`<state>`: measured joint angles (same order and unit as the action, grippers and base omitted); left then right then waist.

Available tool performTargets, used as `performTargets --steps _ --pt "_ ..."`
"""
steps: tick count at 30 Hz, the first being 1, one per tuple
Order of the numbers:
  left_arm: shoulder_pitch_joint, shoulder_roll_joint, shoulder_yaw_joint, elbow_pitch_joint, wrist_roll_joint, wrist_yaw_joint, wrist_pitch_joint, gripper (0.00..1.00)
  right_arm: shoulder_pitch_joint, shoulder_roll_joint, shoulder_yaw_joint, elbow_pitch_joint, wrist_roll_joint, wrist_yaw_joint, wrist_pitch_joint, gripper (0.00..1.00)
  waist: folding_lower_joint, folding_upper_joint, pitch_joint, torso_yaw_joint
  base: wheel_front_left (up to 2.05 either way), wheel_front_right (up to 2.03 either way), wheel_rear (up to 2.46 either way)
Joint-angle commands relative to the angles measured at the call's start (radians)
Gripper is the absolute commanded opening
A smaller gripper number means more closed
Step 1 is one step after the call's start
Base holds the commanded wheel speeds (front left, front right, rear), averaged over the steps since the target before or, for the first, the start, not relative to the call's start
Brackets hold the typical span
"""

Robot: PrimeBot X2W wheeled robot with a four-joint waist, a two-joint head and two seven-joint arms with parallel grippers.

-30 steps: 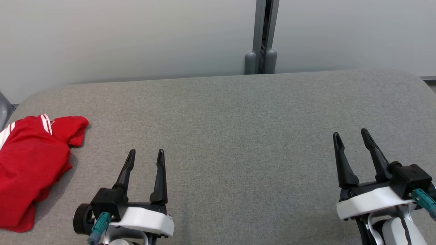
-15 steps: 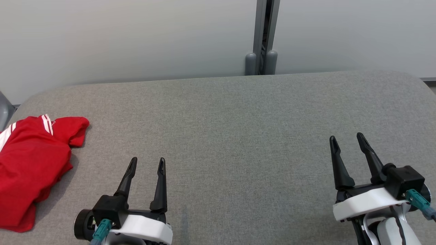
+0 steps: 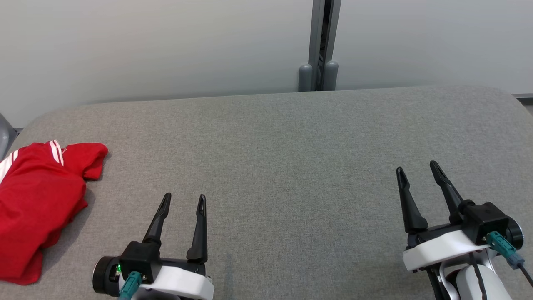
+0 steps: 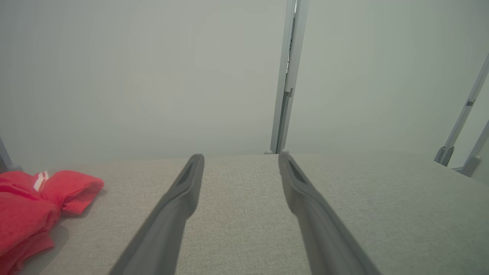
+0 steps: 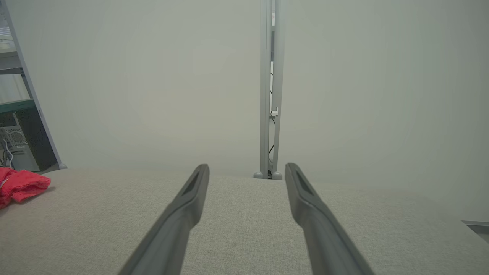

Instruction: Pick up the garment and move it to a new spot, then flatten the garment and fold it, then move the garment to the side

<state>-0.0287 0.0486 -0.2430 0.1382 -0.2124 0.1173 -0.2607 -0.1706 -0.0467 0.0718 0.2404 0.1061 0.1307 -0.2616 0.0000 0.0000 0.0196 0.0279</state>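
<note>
The red garment (image 3: 37,200), with white stripes, lies bunched at the left edge of the grey table (image 3: 283,141); it is partly cut off by the head view's edge. It also appears as a red garment (image 4: 30,206) at the lower left of the left wrist view and as a red garment (image 5: 19,185) far left of the right wrist view. My left gripper (image 3: 184,200) is open near the front edge, to the right of the garment and apart from it. My right gripper (image 3: 416,168) is open at the lower right, holding nothing.
A pale wall runs behind the table, with a grey metal post (image 3: 320,46) at the back centre. Shelving with equipment (image 5: 19,126) stands at the far left of the right wrist view. Angled metal struts (image 4: 462,122) stand beyond the table's right end.
Both grippers have barely moved, staying open. The garment has not moved.
</note>
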Motion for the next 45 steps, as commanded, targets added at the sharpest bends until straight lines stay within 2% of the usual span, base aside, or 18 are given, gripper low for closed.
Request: performTargets --steps 1,35,40,45 --pt "-0.002 0.004 0.000 0.003 -0.004 0.004 -0.006 1.00 -0.008 -0.008 -0.002 0.002 -0.001 0.000 -0.006 1.00 0.0000 0.0000 0.001 0.000 0.00 0.00 0.00" --pt "-0.004 0.003 -0.008 0.018 -0.018 0.004 -0.006 1.00 0.005 -0.008 -0.008 -0.003 0.009 0.000 -0.006 1.00 0.0000 0.0000 -0.006 0.002 0.00 0.00 0.00" --pt "-0.014 0.004 -0.014 0.022 -0.024 0.003 -0.006 1.00 0.009 -0.007 -0.014 -0.005 0.007 0.000 -0.006 1.00 0.0000 0.0000 0.003 0.034 0.00 0.00 0.00" --pt "-0.023 0.004 -0.015 0.026 -0.023 0.006 -0.005 1.00 0.011 -0.007 -0.015 -0.007 0.004 0.000 -0.006 1.00 0.0000 0.0000 0.018 0.105 0.00 0.00 0.00"
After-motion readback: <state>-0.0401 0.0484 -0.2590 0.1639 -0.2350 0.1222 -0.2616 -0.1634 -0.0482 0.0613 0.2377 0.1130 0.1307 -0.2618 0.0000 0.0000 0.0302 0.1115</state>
